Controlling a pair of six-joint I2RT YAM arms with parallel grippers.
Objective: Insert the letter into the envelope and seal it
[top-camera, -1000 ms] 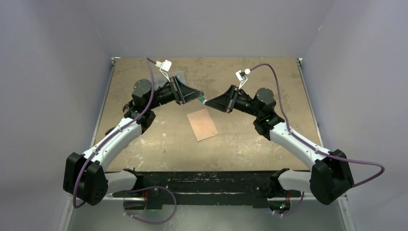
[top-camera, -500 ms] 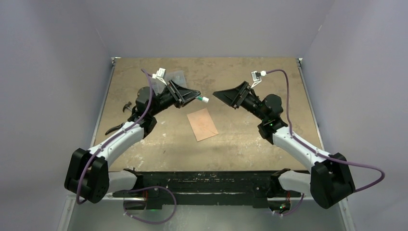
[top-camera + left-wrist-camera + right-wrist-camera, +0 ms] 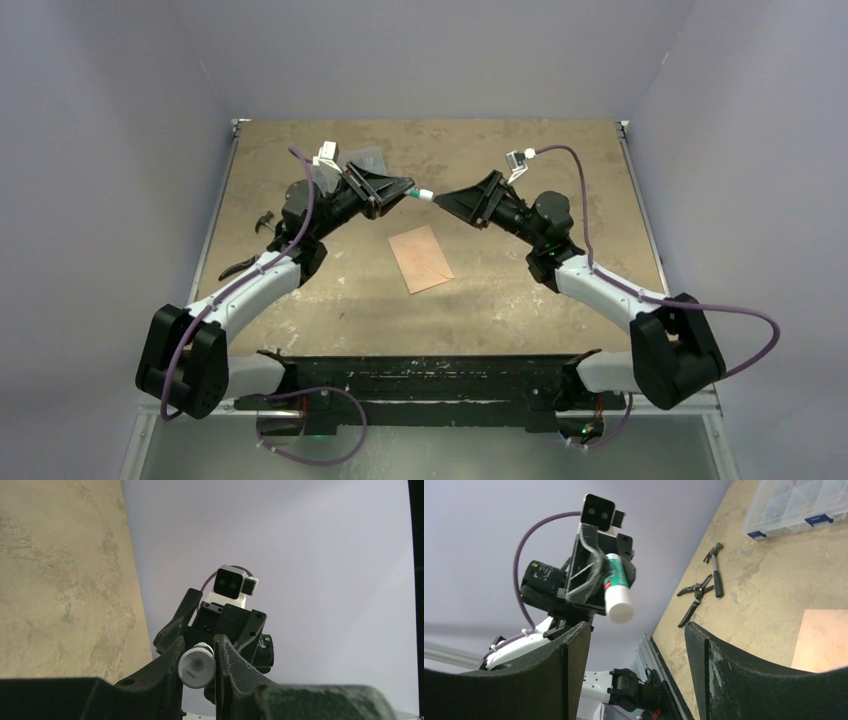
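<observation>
Roughly mid-table, seeing the envelope (image 3: 421,258) lying flat on the table (image 3: 520,290), lower than both grippers and nearer the arm bases, touching neither. Noting the left gripper (image 3: 405,194) raised in the air, fingers clamped around a glue stick (image 3: 420,195), white end poking toward the right gripper (image 3: 445,199), that one facing it with jaws spread wide, holding nothing, stick tip just short of its fingertips. Also spotting hammer (image 3: 715,575), pliers (image 3: 694,592) and clear plastic box (image 3: 794,505) on the table's left side, well apart from the envelope.
</observation>
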